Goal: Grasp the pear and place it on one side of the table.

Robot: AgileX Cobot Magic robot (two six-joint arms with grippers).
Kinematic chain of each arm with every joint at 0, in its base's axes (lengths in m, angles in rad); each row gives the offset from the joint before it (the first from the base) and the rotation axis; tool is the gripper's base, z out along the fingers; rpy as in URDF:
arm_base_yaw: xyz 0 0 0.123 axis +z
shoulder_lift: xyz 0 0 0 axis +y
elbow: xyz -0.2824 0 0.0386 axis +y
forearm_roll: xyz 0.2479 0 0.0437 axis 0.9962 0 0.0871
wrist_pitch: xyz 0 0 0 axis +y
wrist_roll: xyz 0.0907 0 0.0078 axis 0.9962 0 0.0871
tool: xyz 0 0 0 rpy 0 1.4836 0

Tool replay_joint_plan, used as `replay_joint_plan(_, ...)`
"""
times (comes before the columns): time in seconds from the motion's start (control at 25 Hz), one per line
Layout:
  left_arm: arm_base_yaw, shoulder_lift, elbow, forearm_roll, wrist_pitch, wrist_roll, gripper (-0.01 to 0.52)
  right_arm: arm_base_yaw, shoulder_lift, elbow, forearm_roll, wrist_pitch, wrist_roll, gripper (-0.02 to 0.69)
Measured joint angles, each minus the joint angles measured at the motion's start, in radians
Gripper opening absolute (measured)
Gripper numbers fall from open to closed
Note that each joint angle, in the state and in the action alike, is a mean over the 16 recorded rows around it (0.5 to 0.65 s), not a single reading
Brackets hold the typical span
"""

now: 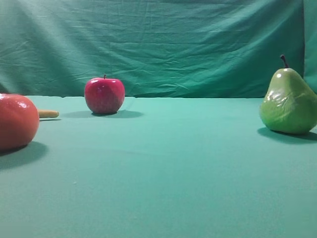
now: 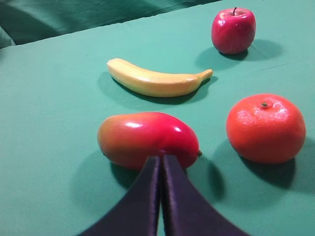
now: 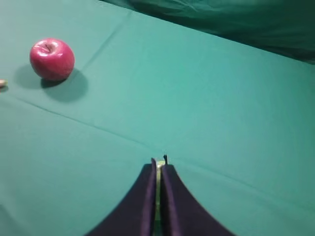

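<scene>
The yellow-green pear [image 1: 289, 104] stands upright on the teal table [image 1: 163, 168] at the far right, its dark stem up, with no gripper on it in the exterior view. In the right wrist view my right gripper [image 3: 158, 163] is shut with nothing between its fingers. Only a thin yellow-green sliver of the pear and its stem tip [image 3: 165, 158] show past the fingers. My left gripper [image 2: 161, 158] is shut too, with nothing held, its tips just in front of a red-yellow mango [image 2: 147, 137].
A red apple [image 1: 104, 95] stands at the back left. A large orange-red round fruit [image 1: 15, 121] sits at the left edge, with a banana [image 2: 157, 81] behind it. The wrinkled cloth backdrop [image 1: 158, 44] closes off the rear.
</scene>
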Motion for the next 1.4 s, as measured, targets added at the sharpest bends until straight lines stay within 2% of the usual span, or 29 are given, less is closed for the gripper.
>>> replay_joint_plan(0.36, 0.0, 0.0, 0.0, 0.0, 0.0, 0.0, 0.0, 0.0, -0.165, 0.0, -0.003, 0.081, 0.001, 0.0)
replay_joint_plan(0.8, 0.0, 0.0, 0.0, 0.0, 0.0, 0.0, 0.0, -0.014, -0.267, 0.051, -0.043, 0.051, 0.001, 0.0)
replay_joint_plan(1.04, 0.0, 0.0, 0.0, 0.0, 0.0, 0.0, 0.0, -0.069, -0.422, 0.209, -0.074, -0.051, 0.001, 0.0)
replay_joint_plan(1.4, 0.0, 0.0, 0.0, 0.0, 0.0, 0.0, 0.0, -0.191, -0.714, 0.57, -0.092, -0.199, 0.001, 0.0)
